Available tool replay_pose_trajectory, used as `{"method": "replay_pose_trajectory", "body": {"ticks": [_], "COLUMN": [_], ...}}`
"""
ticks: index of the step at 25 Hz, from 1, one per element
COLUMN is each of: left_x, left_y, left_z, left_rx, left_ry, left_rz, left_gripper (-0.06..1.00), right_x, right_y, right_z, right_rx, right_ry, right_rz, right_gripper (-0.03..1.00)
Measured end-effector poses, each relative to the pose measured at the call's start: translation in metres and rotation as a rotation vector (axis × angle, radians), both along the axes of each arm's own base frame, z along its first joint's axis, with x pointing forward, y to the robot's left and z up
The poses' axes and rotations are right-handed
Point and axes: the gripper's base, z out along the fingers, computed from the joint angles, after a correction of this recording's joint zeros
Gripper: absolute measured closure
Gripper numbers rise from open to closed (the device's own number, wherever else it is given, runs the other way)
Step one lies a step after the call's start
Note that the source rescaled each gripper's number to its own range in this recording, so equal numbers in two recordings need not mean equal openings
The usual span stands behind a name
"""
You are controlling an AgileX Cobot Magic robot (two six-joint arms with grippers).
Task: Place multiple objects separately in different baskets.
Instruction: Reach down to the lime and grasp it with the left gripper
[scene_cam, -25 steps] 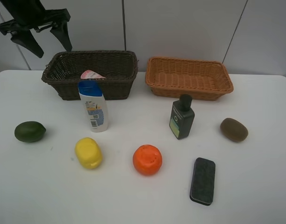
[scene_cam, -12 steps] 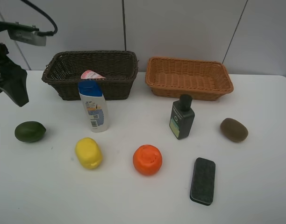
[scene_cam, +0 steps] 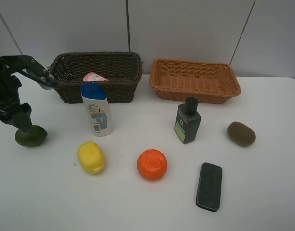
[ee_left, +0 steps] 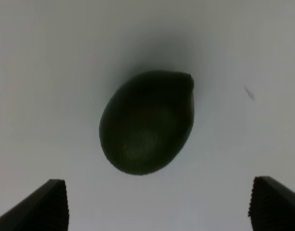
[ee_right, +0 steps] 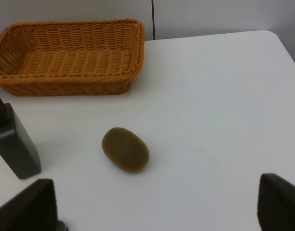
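Two grippers, both spread wide. The left gripper (ee_left: 157,204) hangs over the green fruit (ee_left: 146,122) on the table (scene_cam: 263,192), with the white bottle (scene_cam: 96,109) and yellow fruit (scene_cam: 91,157) nearby. The right gripper (ee_right: 157,207) faces the brown fruit (ee_right: 125,149), near the tan basket (ee_right: 65,89).

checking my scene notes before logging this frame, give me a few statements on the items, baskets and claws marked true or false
1. The left claw is open above the green fruit. True.
2. The brown fruit sits inside the light basket. False: it lies on the table, outside the basket.
3. The pink bottle lies in the dark basket. True.
4. The white bottle lies on its side. False: it stands upright in front of the dark basket.
5. The right claw grips the dark green bottle. False: that claw is open and holds nothing; the bottle stands on the table.
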Motion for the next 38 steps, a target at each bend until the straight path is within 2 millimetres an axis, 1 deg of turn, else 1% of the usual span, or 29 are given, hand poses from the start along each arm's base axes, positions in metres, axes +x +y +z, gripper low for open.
{"method": "replay_pose_trajectory", "body": {"ticks": [6, 16, 24, 31, 32, 33, 34, 36, 38], "left_x": [0.009, 0.022, 0.024, 0.024, 0.023, 0.023, 0.023, 0.022, 0.021], "left_y": [-0.001, -0.002, -0.002, -0.002, -0.002, -0.002, -0.002, -0.002, 0.0], "left_z": [-0.034, -0.068, -0.104, -0.108, -0.108, -0.108, -0.108, -0.108, -0.108], "left_rx": [0.006, 0.011, 0.012, 0.016, 0.019, 0.02, 0.022, 0.031, 0.044], "left_ry": [0.076, 0.07, 0.14, 0.165, 0.167, 0.17, 0.175, 0.181, 0.187], "left_rz": [-0.034, -0.058, -0.04, 0.023, 0.037, 0.054, 0.069, 0.102, 0.126], "left_gripper": [-0.03, -0.03, -0.03, -0.03, -0.02, 0.02, 0.08, 0.35, 0.34], "right_x": [0.0, 0.0, 0.0, 0.0, 0.0, 0.0, 0.0, 0.0, 0.0], "right_y": [0.0, 0.0, 0.0, 0.0, 0.0, 0.0, 0.0, 0.0, 0.0], "right_z": [0.0, 0.0, 0.0, 0.0, 0.0, 0.0, 0.0, 0.0, 0.0], "right_rx": [0.0, 0.0, 0.0, 0.0, 0.0, 0.0, 0.0, 0.0, 0.0], "right_ry": [0.0, 0.0, 0.0, 0.0, 0.0, 0.0, 0.0, 0.0, 0.0], "right_rz": [0.0, 0.0, 0.0, 0.0, 0.0, 0.0, 0.0, 0.0, 0.0], "right_gripper": [-0.01, -0.01, -0.01, -0.01, -0.01, -0.01, -0.01, -0.01, -0.01]}}
